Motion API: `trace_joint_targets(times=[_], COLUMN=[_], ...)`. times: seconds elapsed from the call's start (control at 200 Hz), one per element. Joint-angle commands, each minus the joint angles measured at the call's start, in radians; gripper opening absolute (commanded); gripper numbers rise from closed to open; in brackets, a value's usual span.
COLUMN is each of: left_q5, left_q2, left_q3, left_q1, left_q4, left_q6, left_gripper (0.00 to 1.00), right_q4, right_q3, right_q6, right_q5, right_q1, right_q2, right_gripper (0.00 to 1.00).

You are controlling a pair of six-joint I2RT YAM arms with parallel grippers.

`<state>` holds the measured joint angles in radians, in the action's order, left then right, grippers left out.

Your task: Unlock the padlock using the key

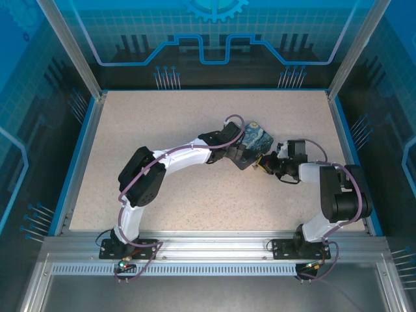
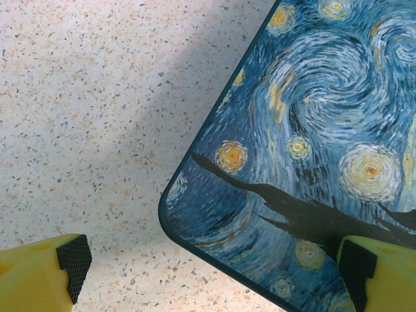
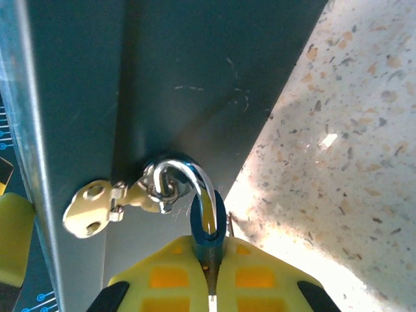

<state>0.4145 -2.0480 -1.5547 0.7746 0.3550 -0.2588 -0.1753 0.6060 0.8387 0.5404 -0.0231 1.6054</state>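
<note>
R gripper point(image 3: 209, 259): yellow fingers pressed together, no gap at the seam. Their tips touch the lower end of the padlock point(image 3: 208, 221) – whether they pinch its teal body or sth thin below it, we can't tell, and we can't make out the key. The shackle point(image 3: 195, 179) curves up from the body and passes through the ring of a silvery hasp point(image 3: 94, 211) on the dark side wall of the tin point(image 3: 195, 78). So the padlock hangs on that side of the tin, w/ speckled table point(image 3: 338, 162) just to the right of it in the wrist view.

L gripper point(image 2: 214, 272): fingers spread wide, holding nothing. One black pad point(image 2: 75, 266) is over bare table, the other is over the painted lid, w/ the tin's rounded corner between them. We can't tell if the pad touches the lid.

From above, the tin lies a bit right of the table's middle, turned at an angle. The L gripper is at its near-left corner and the R gripper at its near-right side – the two are close together. The L arm point(image 1: 140, 182) arches in from the near-left base. The R arm point(image 1: 338, 195) folds back from the near-right base and reaches left.
</note>
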Motion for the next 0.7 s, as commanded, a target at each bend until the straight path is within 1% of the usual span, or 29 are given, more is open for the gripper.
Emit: trace_joint_targets(times=[0.0, 0.265, 0.365, 0.425, 0.695], left_q5=[0.006, -0.002, -0.005, -0.006, -0.015], left_q2=[-0.024, -0.029, -0.03, -0.03, -0.031], left_q3=[0.033, 0.039, 0.039, 0.039, 0.039], left_q1=[-0.002, -0.002, -0.003, -0.004, -0.009], left_q4=[0.039, 0.037, 0.038, 0.038, 0.041], left_q6=[0.021, 0.019, 0.021, 0.021, 0.015], left_gripper=[0.99, 0.98, 0.98, 0.98, 0.98], right_q4=[-0.049, -0.139, -0.101, -0.043, -0.004], right_q3=[0.023, 0.009, 0.034, 0.05, 0.031], right_q6=[0.036, 0.076, 0.042, 0.021, 0.002], right_q5=[-0.001, -0.006, -0.015, -0.023, -0.033], right_q1=[0.019, 0.023, 0.028, 0.033, 0.085], right_q2=[0.026, 0.044, 0.048, 0.05, 0.023], right_gripper=[0.0, 0.0, 0.0, 0.0, 0.0])
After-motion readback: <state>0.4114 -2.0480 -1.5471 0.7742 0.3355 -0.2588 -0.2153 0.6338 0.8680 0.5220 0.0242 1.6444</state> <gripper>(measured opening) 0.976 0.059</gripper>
